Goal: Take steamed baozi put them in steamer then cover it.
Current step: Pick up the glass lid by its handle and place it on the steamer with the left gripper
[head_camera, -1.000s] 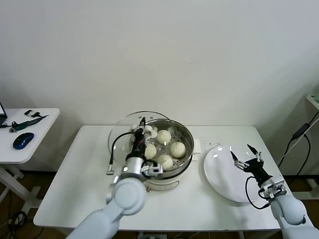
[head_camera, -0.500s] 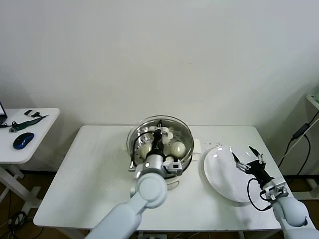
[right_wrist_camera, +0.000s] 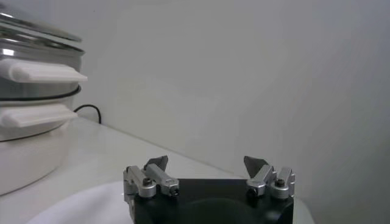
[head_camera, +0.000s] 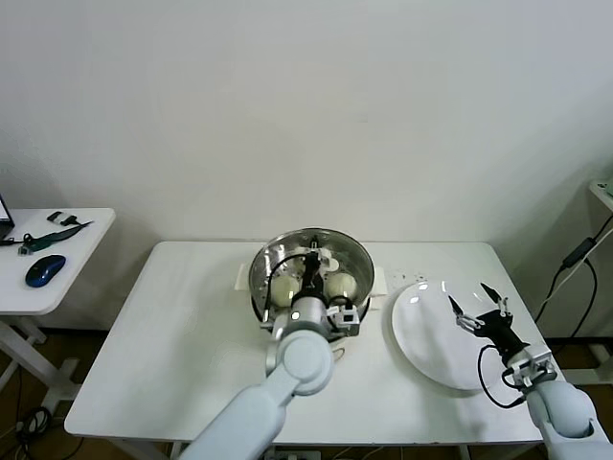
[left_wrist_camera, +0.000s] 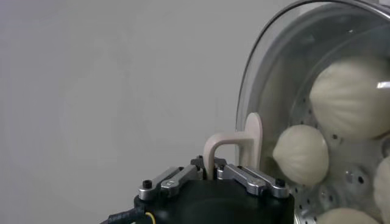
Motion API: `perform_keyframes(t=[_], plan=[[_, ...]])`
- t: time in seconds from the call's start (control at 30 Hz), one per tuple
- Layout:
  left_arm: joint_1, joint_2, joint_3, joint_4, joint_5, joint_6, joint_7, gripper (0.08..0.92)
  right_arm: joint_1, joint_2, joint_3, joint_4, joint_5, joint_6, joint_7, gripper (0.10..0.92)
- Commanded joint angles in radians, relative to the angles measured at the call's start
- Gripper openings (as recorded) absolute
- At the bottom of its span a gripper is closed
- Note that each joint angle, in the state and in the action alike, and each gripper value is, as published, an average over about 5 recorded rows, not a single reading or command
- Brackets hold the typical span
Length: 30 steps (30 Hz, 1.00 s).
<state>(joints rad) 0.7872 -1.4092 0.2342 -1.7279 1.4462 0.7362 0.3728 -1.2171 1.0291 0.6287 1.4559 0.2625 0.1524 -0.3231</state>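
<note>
Left hand sits over the steamer, closed on the white handle of the cover — the left wrist view shows the fingers pinched around that handle's arch. The glass cover lies across the steamer's top, rim roughly lined up with the basket rim; can't tell whether it is fully seated or held just above it. Through the glass, steamed baozi sit inside on the perforated floor — two show clearly from the head view, the arm hides the rest; the wrist view shows more of them behind the lid. Steamer stands mid-table, toward the far edge.

Right hand hovers at the right end of the table, just over the right rim of the flat white plate — fingers spread wide, holding nothing. The plate is bare, lying just right of the steamer.

Off to the left, a separate small side table carries a blue mouse and some small dark items. A power lead runs off the left arm.
</note>
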Motion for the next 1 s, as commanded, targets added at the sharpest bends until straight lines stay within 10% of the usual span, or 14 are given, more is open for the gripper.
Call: perform_keyframes(t=[0.03, 1.0], plan=[[-0.001, -0.015, -0.002, 0.036, 0.012, 0.049, -0.001, 0.155, -0.001, 0.001, 0.002, 0.001, -0.002, 0.001, -0.003, 0.823], [-0.005, -0.014, 0.003, 0.073, 0.003, 0.049, -0.065, 0.155, -0.014, 0.007, 0.018, 0.000, -0.014, 0.008, -0.027, 0.823]])
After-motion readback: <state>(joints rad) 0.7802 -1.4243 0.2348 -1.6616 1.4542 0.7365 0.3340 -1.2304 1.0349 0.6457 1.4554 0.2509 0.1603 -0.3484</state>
